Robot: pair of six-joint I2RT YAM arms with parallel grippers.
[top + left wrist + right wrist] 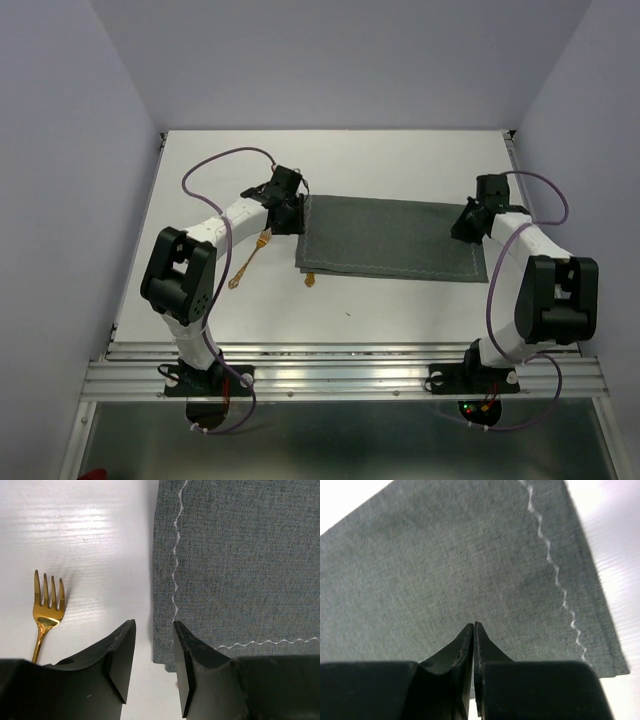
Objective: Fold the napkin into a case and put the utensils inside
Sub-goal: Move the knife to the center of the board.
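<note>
The left gripper [153, 630] gapes astride the napkin [240, 570] edge; the right gripper [473, 626], pressed together, perhaps grips nothing, risking a skewed fold.

One dark grey napkin [390, 238], one gold fork [250, 262], one other gold utensil [311, 280], tip only, and two robot arms: left arm [190, 270], right arm [545, 290]

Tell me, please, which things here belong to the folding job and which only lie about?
Belong to the job:
grey napkin
second gold utensil, peeking from under the napkin's near edge

Not part of it:
gold fork
white table
purple arm cables
</note>
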